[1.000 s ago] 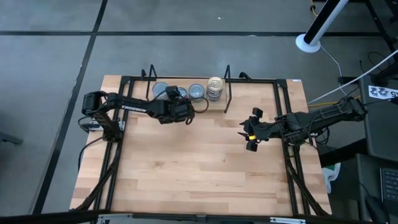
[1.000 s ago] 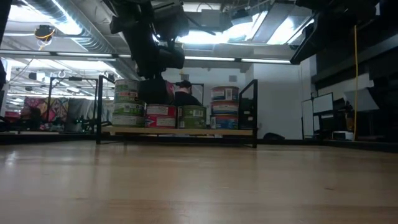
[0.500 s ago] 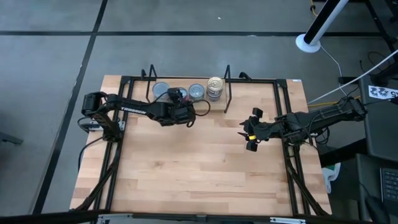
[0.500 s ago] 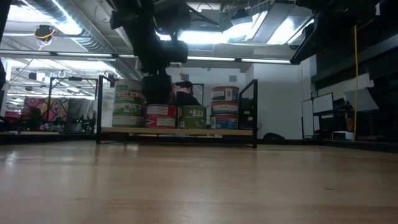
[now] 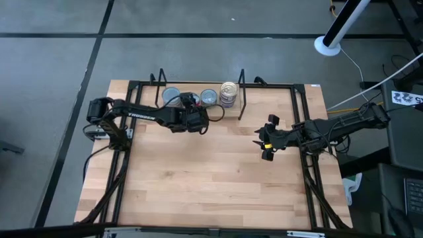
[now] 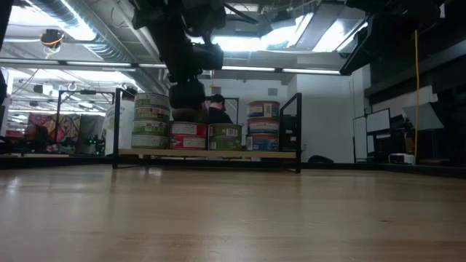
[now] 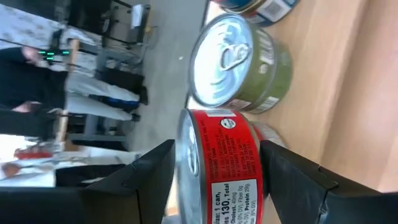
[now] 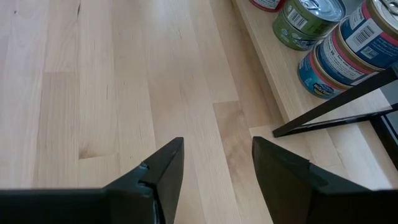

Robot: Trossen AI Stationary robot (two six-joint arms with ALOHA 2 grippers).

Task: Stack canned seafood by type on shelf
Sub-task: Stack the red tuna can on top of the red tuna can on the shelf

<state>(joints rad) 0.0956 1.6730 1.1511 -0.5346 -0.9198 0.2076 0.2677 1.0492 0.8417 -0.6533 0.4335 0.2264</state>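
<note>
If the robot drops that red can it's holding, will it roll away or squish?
Probably no squishing: the red can looks like stiff metal. The left gripper holds it with its lid facing up, but if it landed on its edge it might roll. Its smooth sides could be a bit slippery.

Left tool (image 7: 214, 177): two dark fingers (image 7: 146, 180) stood apart, one on each side of a red tin.
Red tin (image 7: 224, 162): sat between those fingers, silver lid edge showing, white print on its label; contact with the fingers could not be made out.
Green tin (image 7: 239, 68): just beyond the red one, silver pull-tab lid facing the camera, resting on the light wooden shelf base (image 7: 348, 74).
Blue-white tin (image 7: 264, 6): only partly visible at the frame edge.
Background: blurred room with a person (image 7: 37, 93) in dark clothing.
</note>
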